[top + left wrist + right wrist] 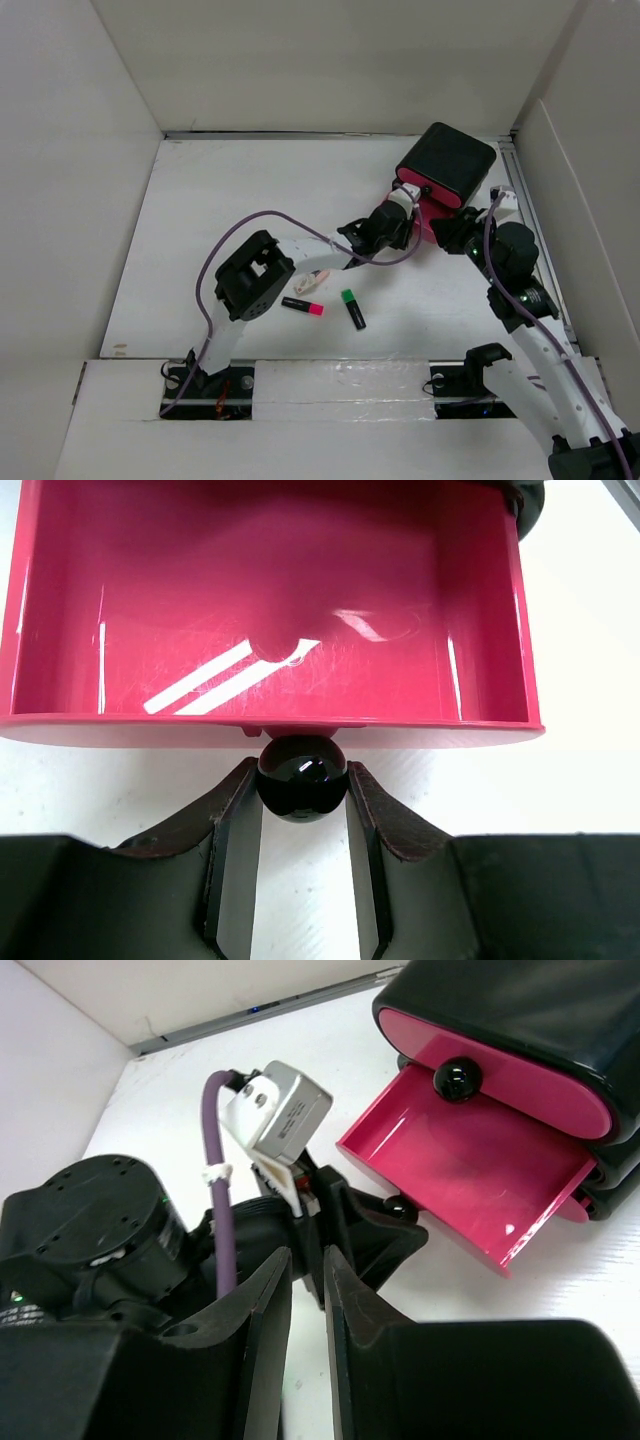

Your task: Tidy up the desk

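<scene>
Left gripper [302, 785] clamps the knob [301, 777] of the open, empty pink drawer [270, 610], right gripper [308, 1260] slightly parted, holding nothing — a pink-tipped marker [302, 306], a green-tipped marker [353, 309] and a pale scrap [312, 282] lie unstowed on the desk [220, 200], near middle.

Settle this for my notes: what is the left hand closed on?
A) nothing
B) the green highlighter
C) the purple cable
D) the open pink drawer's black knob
D: the left hand pinches the black knob at the front of the pink drawer.

Plain white panel walls [330, 60] around.
</scene>
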Controlling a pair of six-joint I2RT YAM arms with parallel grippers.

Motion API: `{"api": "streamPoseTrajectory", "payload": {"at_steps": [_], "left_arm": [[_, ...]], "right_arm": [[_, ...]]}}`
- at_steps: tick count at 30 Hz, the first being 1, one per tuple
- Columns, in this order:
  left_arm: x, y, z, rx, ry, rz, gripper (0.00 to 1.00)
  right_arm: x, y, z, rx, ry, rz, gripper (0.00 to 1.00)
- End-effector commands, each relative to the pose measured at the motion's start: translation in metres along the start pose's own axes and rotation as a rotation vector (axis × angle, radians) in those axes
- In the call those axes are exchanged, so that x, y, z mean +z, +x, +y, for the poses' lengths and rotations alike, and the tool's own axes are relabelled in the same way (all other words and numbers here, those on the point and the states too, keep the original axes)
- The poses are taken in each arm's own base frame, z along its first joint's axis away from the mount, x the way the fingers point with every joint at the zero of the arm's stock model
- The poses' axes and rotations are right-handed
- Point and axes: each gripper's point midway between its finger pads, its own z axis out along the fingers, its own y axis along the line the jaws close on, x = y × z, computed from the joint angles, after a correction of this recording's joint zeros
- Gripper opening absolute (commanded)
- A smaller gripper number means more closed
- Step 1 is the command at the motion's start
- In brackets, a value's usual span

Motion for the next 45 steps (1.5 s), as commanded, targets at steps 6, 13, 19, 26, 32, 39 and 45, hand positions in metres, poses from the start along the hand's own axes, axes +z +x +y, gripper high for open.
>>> {"api": "streamPoseTrajectory", "payload": {"at_steps": [6,13,19,26,32,39,45], "left_arm": [[-0.032,-0.035,0.011,-0.041,-0.048,-0.108,0.02],[-0.032,-0.023,0.020,-0.042,-0.083,-0.084,0.09],[-0.033,-0.023,0.027,-0.049,-0.128,-0.087,0.41],[-0.041,-0.027,0.036,-0.050,-0.172,-0.099,0.71],[-0.057,-0.037,0.043,-0.048,-0.205,-0.125,0.82],[-0.092,-0.040,0.061,-0.050,-0.274,-0.139,0.80],[-0.130,0.013,0.085,-0.089,-0.324,-0.030,0.65]], "right_arm": [[0.000,-0.017,0.006,-0.020,-0.019,-0.075,0.25],[0.000,-0.012,0.003,-0.018,-0.012,-0.066,0.25],[-0.003,-0.011,0.001,-0.019,-0.006,-0.070,0.28],[-0.003,-0.010,0.000,-0.022,-0.002,-0.067,0.35],[-0.005,-0.009,0.002,-0.023,-0.014,-0.066,0.38],[-0.008,-0.009,0.007,-0.032,-0.041,-0.067,0.38],[-0.009,-0.005,0.013,-0.036,-0.069,-0.063,0.35]]}}
